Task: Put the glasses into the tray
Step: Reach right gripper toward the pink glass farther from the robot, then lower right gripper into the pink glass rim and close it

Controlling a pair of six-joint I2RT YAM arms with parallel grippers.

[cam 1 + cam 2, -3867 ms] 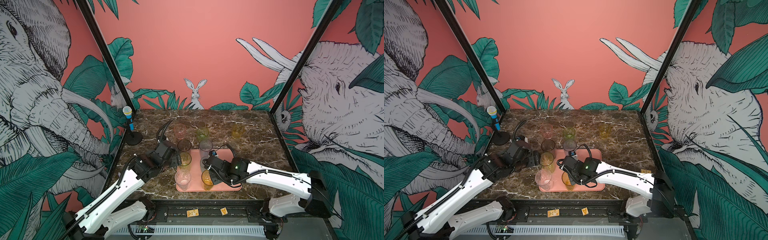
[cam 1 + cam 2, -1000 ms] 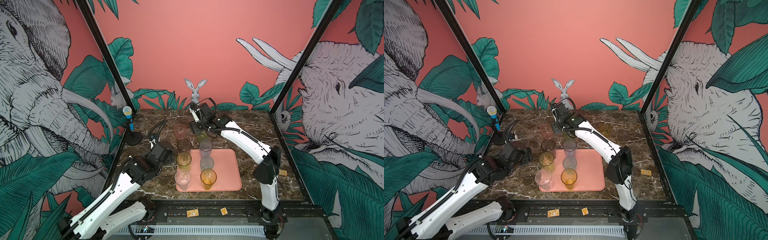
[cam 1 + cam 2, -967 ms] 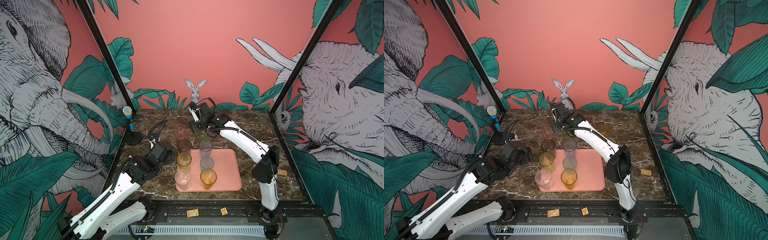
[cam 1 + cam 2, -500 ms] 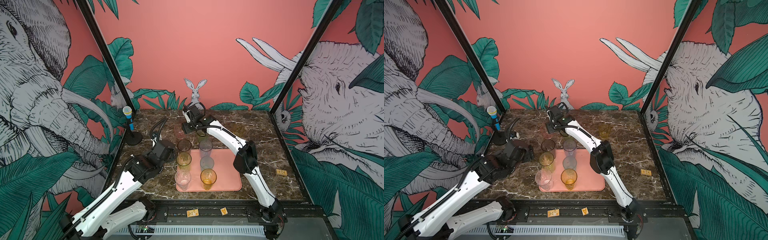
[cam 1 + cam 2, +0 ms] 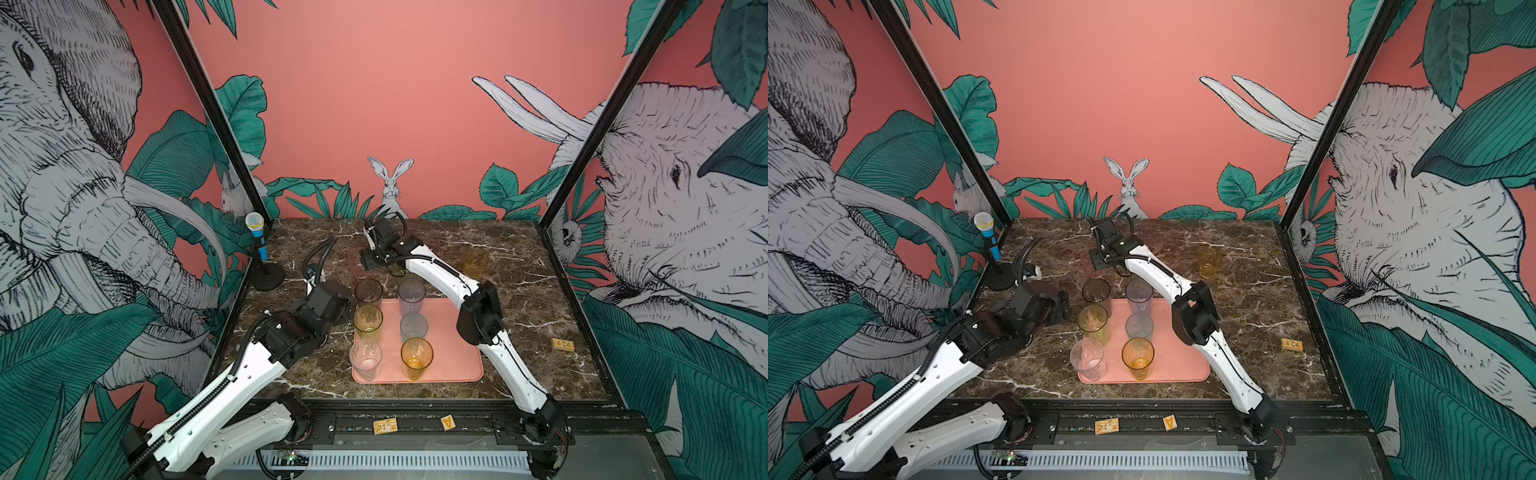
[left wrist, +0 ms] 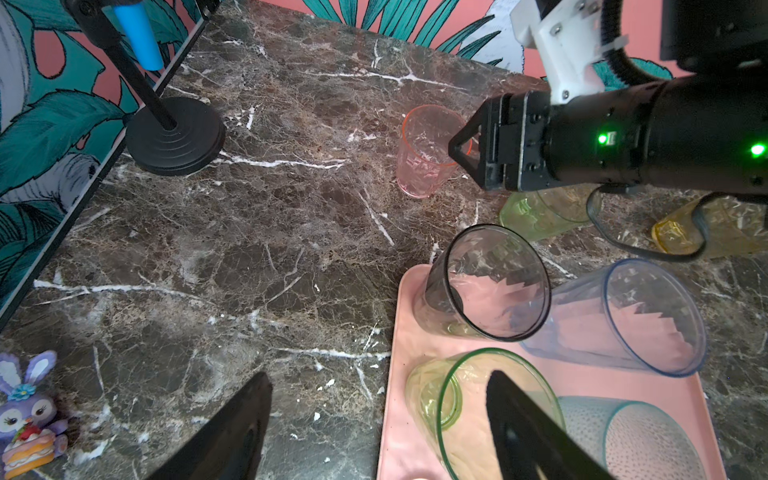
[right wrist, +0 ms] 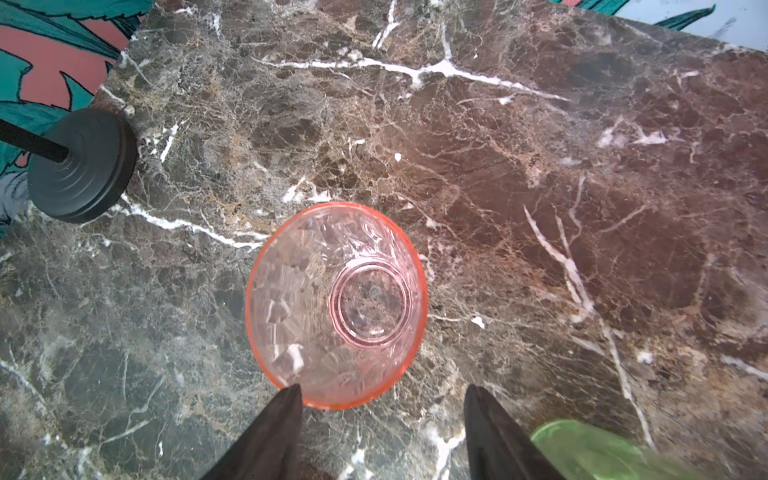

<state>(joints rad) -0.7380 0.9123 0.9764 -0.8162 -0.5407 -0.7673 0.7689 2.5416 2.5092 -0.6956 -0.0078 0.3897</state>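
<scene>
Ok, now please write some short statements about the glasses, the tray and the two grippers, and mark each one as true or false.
1. Six glasses stand on the tray. True.
2. The right gripper holds the pink glass in the air. False: its jaws are open by the rim, and the glass stands on the table.
3. The yellow glass stands outside the tray. True.
4. The left gripper is shut on a green glass. False: it is open and holds nothing.
5. The microphone lies on the tray. False: it is upright on its stand, at the table's edge.
</scene>
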